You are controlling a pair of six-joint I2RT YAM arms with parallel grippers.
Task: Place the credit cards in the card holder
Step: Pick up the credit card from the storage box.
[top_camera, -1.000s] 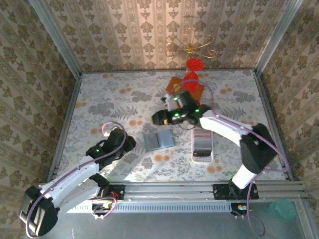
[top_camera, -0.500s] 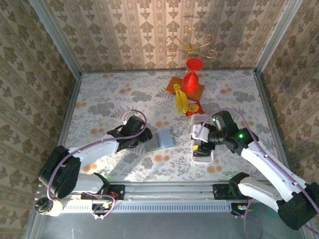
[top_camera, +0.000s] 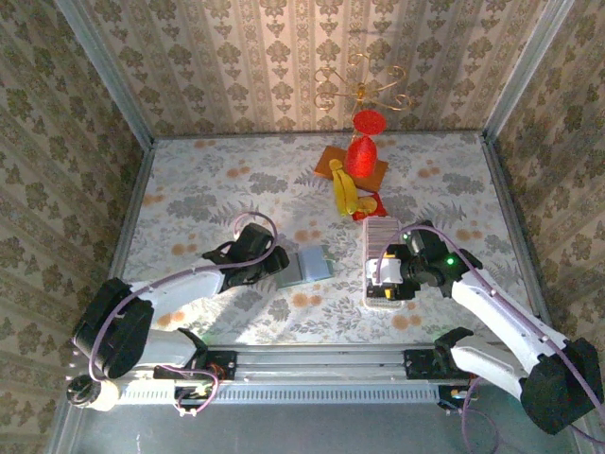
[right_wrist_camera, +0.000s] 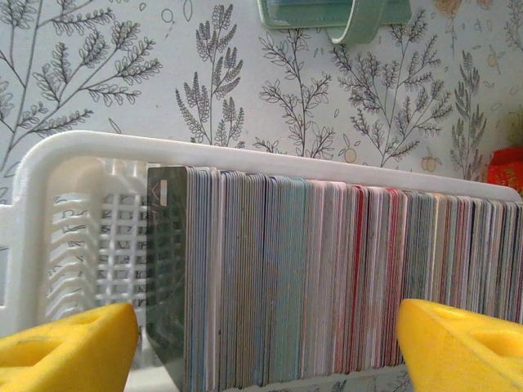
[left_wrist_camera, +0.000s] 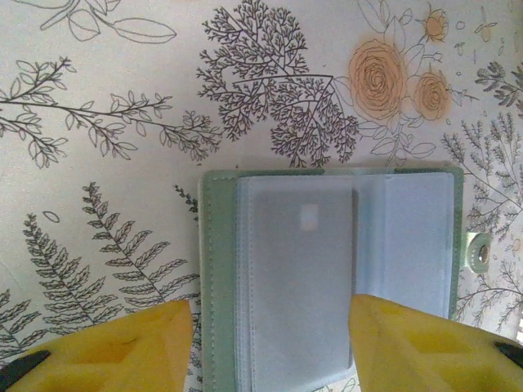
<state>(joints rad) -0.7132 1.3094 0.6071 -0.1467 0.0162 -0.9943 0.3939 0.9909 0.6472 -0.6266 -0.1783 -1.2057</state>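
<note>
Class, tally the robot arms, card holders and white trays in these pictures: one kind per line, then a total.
Arms: 2
Card holder: 1
Tray: 1
Total: 4

Reading no text, number or brand anywhere. Noticing just a small whitish mark near the top corner of the dark front card (right_wrist_camera: 166, 269), first among the credit cards (right_wrist_camera: 327, 278) standing on edge in the white tray (right_wrist_camera: 82, 151), too small to make out. Noticing also a small pale square (left_wrist_camera: 309, 216) on a clear sleeve of the open card holder (left_wrist_camera: 327, 278), bearing nothing legible.
</note>
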